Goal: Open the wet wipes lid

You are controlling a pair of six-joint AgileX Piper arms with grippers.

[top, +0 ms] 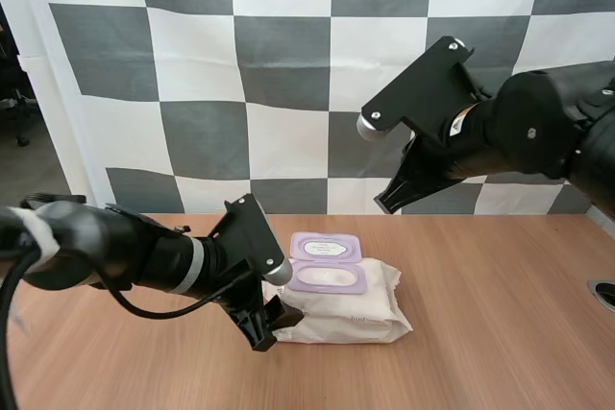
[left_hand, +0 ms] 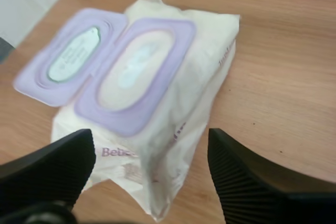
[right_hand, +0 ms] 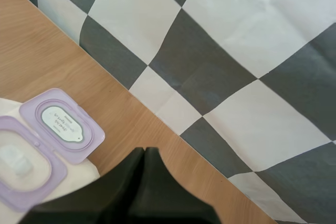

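Note:
A white wet wipes pack [top: 351,312] lies on the wooden table [top: 480,333]. Its purple lid [top: 325,248] is flipped back and lies flat behind the oval opening [top: 327,277]. My left gripper [top: 267,325] sits low at the pack's left end, open, with that end between its fingers. In the left wrist view the pack [left_hand: 210,56], the open lid [left_hand: 68,56] and the wipe in the opening [left_hand: 134,72] lie just beyond the gripper [left_hand: 151,137]. My right gripper [top: 392,201] hangs high to the right of the pack, shut on nothing. The right wrist view has its joined fingers [right_hand: 145,156] beside the lid [right_hand: 63,124].
A small dark round object [top: 603,293] sits at the table's right edge. Bare wood stretches to the right of the pack and in front of it.

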